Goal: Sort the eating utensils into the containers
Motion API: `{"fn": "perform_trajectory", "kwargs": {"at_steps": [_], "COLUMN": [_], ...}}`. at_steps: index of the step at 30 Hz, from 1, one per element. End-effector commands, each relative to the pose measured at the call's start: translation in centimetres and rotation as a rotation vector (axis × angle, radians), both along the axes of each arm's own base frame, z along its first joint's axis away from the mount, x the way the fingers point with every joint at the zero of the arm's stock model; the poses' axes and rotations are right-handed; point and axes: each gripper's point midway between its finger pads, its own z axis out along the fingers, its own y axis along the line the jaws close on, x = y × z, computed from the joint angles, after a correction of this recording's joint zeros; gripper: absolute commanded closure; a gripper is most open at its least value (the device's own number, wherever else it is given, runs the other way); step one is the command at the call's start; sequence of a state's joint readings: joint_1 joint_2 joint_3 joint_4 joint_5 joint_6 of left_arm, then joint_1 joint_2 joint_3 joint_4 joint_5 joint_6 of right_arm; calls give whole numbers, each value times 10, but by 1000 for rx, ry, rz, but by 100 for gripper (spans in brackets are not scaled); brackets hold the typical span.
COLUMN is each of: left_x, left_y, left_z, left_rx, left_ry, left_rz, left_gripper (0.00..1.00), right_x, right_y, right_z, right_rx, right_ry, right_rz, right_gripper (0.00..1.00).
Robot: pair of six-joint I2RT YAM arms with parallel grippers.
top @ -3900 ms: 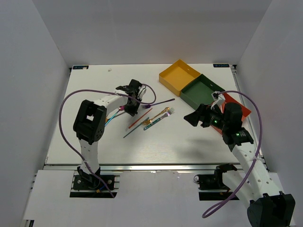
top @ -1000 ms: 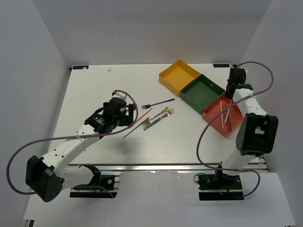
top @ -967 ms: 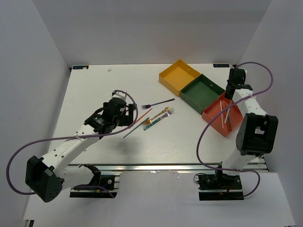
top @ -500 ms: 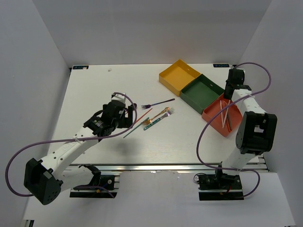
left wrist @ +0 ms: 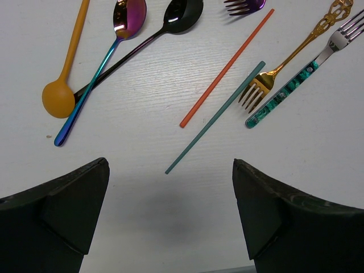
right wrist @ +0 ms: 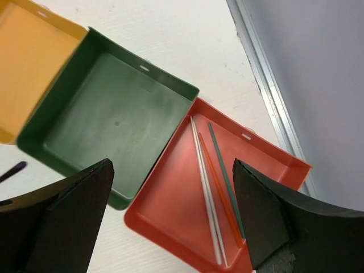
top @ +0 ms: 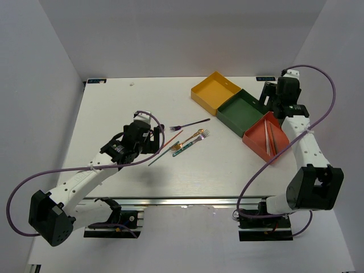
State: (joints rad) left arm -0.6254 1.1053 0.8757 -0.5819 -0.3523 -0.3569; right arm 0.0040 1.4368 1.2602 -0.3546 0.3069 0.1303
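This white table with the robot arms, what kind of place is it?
Most likely a robot test booth in a lab, not a kitchen. White walls box in the table, the left arm and right arm stand at its near edge, and cutlery lies loose near three coloured trays.

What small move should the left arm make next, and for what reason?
Probably lower the open left gripper straight down onto the teal chopstick, whose near end lies between its fingers. It is loose on the table, while the red tray already holds four chopsticks, so chopsticks seem to go there.
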Motion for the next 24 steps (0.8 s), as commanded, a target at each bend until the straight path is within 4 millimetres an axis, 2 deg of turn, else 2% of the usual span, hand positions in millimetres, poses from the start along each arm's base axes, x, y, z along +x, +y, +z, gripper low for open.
{"fn": "perform_trajectory", "kwargs": {"at_steps": [1, 2, 3, 4, 5, 6, 7, 8, 9, 11, 13, 14, 15, 18, 19, 21, 22, 24], "left_x": [2, 3, 3, 3, 3, 3, 4, 4, 2, 3, -2, -1, 2, 7, 13, 21, 30, 37], "left_y": [0, 1, 1, 1, 1, 1, 0, -1, -4, -14, -29, -33, -37, -38, -44, -50, -57, -66], "left_z": [6, 7, 7, 8, 8, 10, 10, 11, 10, 9, 2, -5, -7, -24, -15, -16, -5, -13], "left_rx": [-16, -16, -15, -18, -21, -23, -25, -30, -44, -73, -112, -110, -104, -23, -29, -3, -8, 29], "left_ry": [-29, -31, -32, -34, -36, -40, -40, -41, -37, -32, 10, 33, 44, 130, 120, 126, 98, 136], "left_rz": [11, 14, 15, 16, 19, 23, 23, 19, 5, -40, -104, -114, -121, -133, -148, -184, -201, -256], "left_gripper": [2, 2, 2, 2, 2, 2, 2, 2, 2, 2, 2, 2, 2, 2, 2, 2, 2, 2], "right_x": [-7, -8, -13, -17, -22, -32, -37, -47, -58, -74, -83, -89, -88, -93, -96, -101, -105, -113], "right_y": [8, 13, 37, 48, 59, 97, 101, 116, 147, 175, 206, 209, 214, 206, 205, 205, 205, 200], "right_z": [-8, -9, -17, -18, -9, -13, -8, -5, -3, -7, 4, -9, -3, -3, -9, -13, -15, -25], "right_rx": [62, 87, 105, 111, 92, 63, 1, 15, 31, 141, 276, 295, 327, 312, 294, 270, 256, 235], "right_ry": [30, 29, 47, 42, 8, 12, -12, -20, -30, -40, -101, -96, -135, -133, -103, -74, -62, -46], "right_rz": [10, 29, 87, 92, 105, 182, 139, 139, 194, 242, 355, 373, 380, 355, 362, 394, 422, 431], "right_gripper": [11, 11, 11, 11, 11, 11, 11, 11, 11, 11, 11, 11, 11, 11, 11, 11, 11, 11]}}
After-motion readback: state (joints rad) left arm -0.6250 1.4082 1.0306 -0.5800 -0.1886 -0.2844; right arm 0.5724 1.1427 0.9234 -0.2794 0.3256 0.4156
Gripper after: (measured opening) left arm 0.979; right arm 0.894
